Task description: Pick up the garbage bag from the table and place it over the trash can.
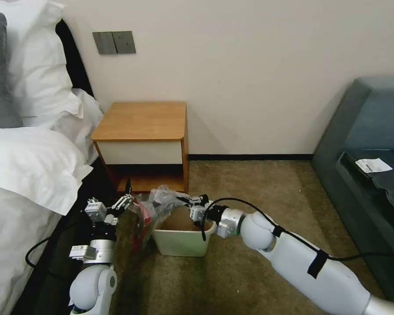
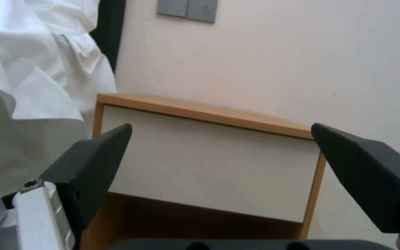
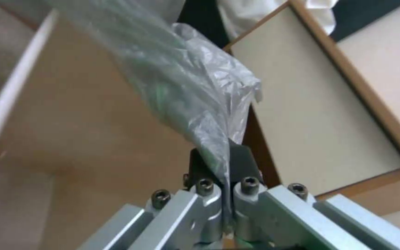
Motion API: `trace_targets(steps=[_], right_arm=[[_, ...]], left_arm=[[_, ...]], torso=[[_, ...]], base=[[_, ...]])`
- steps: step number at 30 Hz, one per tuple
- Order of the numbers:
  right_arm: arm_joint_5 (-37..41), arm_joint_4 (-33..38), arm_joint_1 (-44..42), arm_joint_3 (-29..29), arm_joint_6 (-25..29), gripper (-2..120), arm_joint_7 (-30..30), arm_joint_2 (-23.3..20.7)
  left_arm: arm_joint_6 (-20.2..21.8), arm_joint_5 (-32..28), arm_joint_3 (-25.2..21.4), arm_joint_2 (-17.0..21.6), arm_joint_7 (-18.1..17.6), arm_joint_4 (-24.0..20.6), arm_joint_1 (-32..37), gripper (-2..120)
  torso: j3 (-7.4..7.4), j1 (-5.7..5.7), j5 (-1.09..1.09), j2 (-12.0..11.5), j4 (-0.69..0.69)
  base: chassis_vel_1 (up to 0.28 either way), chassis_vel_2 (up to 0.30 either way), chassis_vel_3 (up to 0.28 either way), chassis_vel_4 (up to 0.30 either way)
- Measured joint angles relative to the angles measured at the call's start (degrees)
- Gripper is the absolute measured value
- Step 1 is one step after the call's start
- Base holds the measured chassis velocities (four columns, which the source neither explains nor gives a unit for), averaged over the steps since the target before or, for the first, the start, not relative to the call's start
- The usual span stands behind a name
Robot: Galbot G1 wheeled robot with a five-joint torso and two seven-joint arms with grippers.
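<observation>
The garbage bag [image 1: 158, 202], crinkly greyish plastic with a red band, hangs bunched over the left rim of the cream trash can [image 1: 182, 243] on the carpet. My right gripper [image 1: 191, 202] reaches over the can's opening and is shut on a fold of the garbage bag [image 3: 186, 80], pinched between its fingertips [image 3: 241, 158]. My left gripper [image 1: 123, 200] stands open just left of the bag, nothing between its fingers [image 2: 93, 166]. It faces the table's white drawer front [image 2: 209, 163]. The table [image 1: 141, 121] stands behind the can with a bare top.
A bed with white bedding [image 1: 26, 170] lies close on the left, beside my left arm. A dark sofa [image 1: 372, 144] with a paper slip stands at the right. Open carpet [image 1: 258, 188] spreads between the table and the sofa.
</observation>
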Motion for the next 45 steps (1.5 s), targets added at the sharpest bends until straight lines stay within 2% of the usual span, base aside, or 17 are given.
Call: trace_targets(steps=[23, 36, 39, 45], right_arm=[[3.27, 0.34, -0.18, 1.35, 0.64, 0, -7.66, -1.41], [4.19, -1.04, -1.56, 3.17, -0.33, 0, -7.86, -1.44], [4.56, -1.51, -2.19, 3.49, -0.44, 0, -7.78, -1.36], [4.92, -1.52, -2.87, 4.14, -0.42, 0, -7.61, -1.62]], left_arm=[[0.19, 0.53, 0.64, 0.00, -0.28, 0.63, -0.26, 97], [-0.19, 0.56, 0.10, 0.43, -0.22, 0.80, -0.16, 97], [-0.01, -0.70, -2.70, 0.16, -0.29, -0.77, -1.24, 97], [1.69, -4.10, -4.87, 1.31, -1.23, -4.36, -2.48, 97]], torso=[[0.00, 0.00, 0.00, 0.00, 0.01], [0.00, 0.00, -0.01, 0.00, 0.00], [0.00, 0.00, 0.00, 0.00, 0.01], [0.00, 0.00, 0.00, 0.00, 0.01]], base=[[0.000, 0.000, 0.000, 0.000], [0.000, 0.000, 0.000, 0.000], [0.000, 0.000, 0.000, 0.000], [0.000, 0.000, 0.000, 0.000]])
